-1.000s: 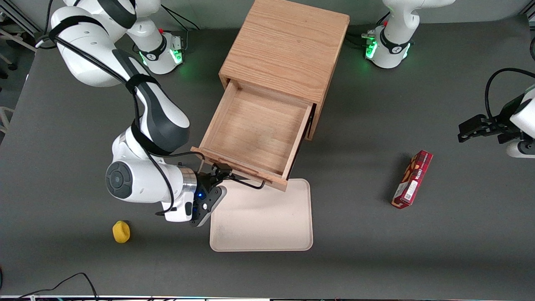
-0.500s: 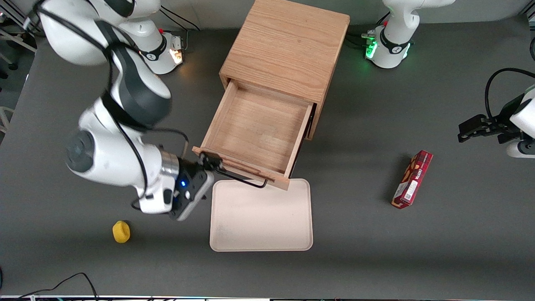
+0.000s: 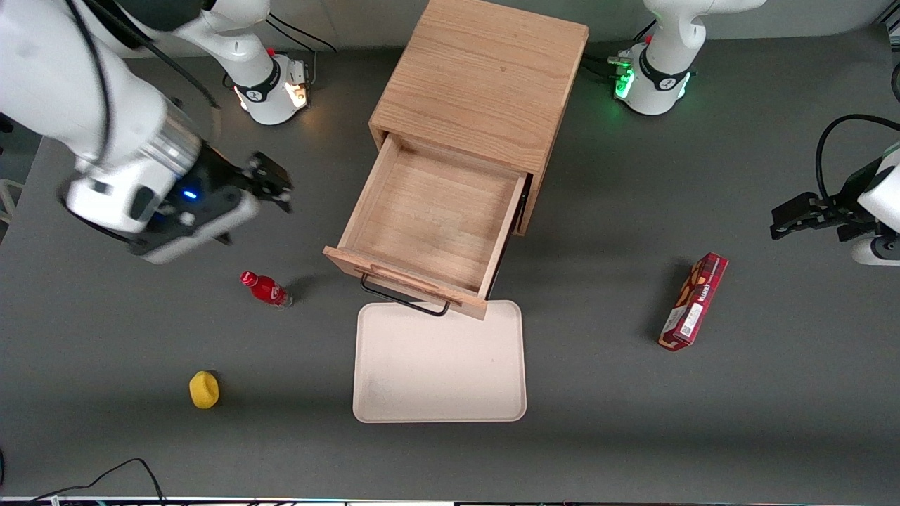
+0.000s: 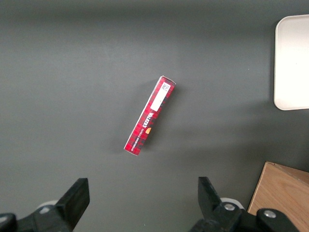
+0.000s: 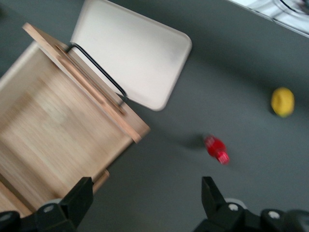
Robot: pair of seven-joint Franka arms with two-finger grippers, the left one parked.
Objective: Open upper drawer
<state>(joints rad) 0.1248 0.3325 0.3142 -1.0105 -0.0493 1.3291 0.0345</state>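
Table [image 3: 773, 422]: dark grey, carrying everything named here.
Cabinet [image 3: 485, 77]: light oak box, well apart from the tool, toward the parked arm's end of the table.
Upper drawer [image 3: 429, 218]: pulled far out of the cabinet, its bare wooden floor fully exposed; it sits in the same place as a second ago.
Tray [image 3: 439, 372]: pale and rectangular, its edge tucked under the drawer front, nearer the front camera than the tool.
Tool [image 3: 271, 184]: a second ago it was at the drawer's handle; now it has let go and swung up and away toward the working arm's end of the table. Its fingers are spread apart and hold nothing.
Handle [image 3: 404, 301]: black wire loop on the drawer front, now free, with the tool well apart from it.
Red bottle [image 3: 266, 289]: standing on the table, newly uncovered as the arm withdraws, nearer the front camera than the tool.
Yellow object [image 3: 204, 389]: small, nearer the front camera again.
Meaning for the task: the drawer looks fully open and released, so the task appears complete.
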